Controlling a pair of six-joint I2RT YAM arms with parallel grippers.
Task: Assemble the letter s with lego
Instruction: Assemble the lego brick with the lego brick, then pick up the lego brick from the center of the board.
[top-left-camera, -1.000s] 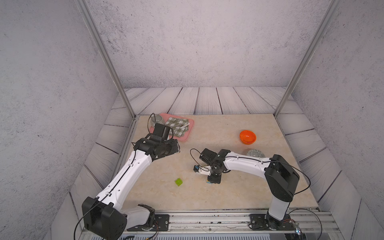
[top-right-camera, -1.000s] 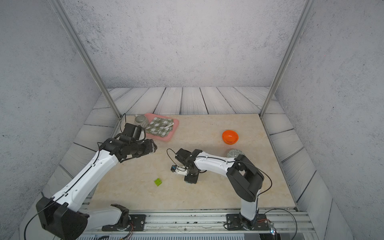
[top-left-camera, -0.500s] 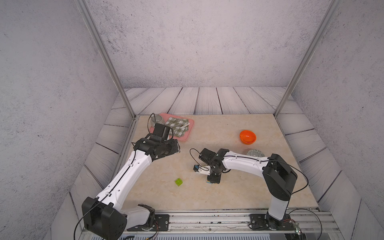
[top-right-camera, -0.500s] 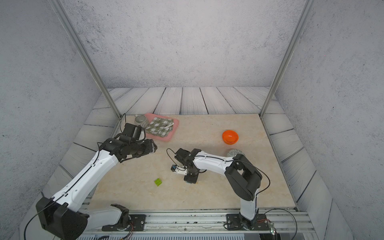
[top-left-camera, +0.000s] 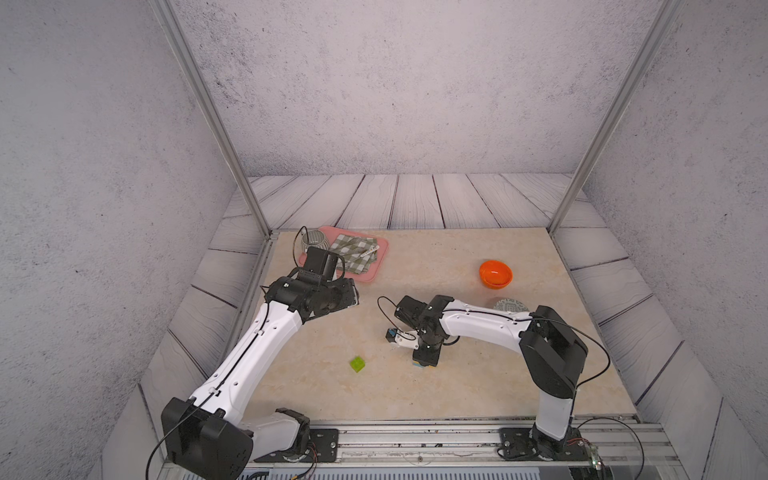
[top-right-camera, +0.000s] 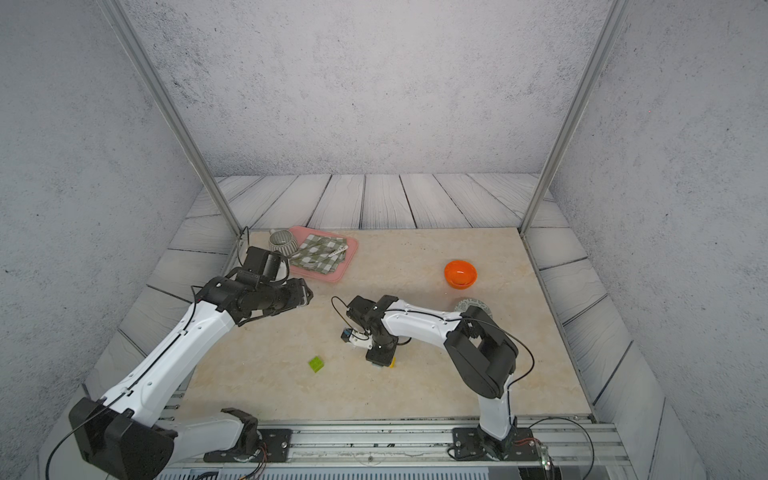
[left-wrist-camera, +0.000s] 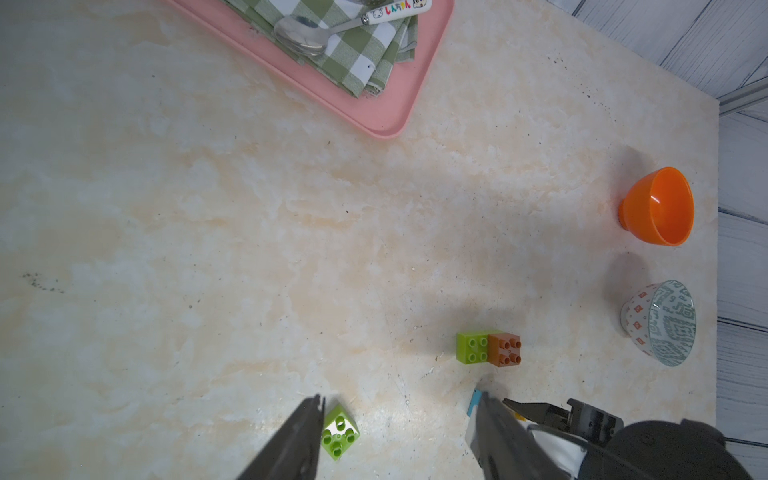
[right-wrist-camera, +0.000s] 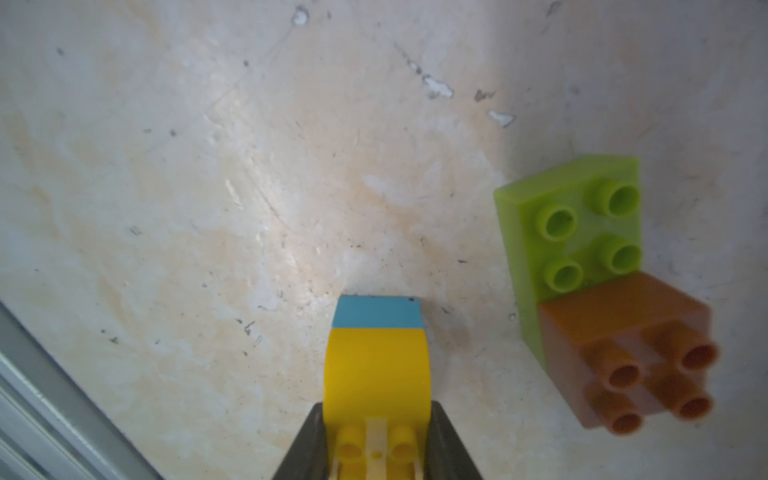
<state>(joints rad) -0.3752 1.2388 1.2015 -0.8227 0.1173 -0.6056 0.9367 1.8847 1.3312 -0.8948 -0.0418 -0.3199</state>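
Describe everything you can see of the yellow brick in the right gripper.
The yellow brick is glossy, opaque plastic, its visible side smooth, with two studs showing at the end nearest the wrist camera. The right gripper is shut on it, dark fingers pressed against two opposite sides. A blue brick is joined to its far end, towards the table. It is apart from the brown brick stacked on the lime-green brick nearby. Whether the blue end touches the table cannot be told.

In both top views the right gripper (top-left-camera: 424, 362) hides nearly all of the yellow brick (right-wrist-camera: 376, 370) and blue brick (right-wrist-camera: 376, 312). The right wrist picture's edge cuts the yellow brick off.
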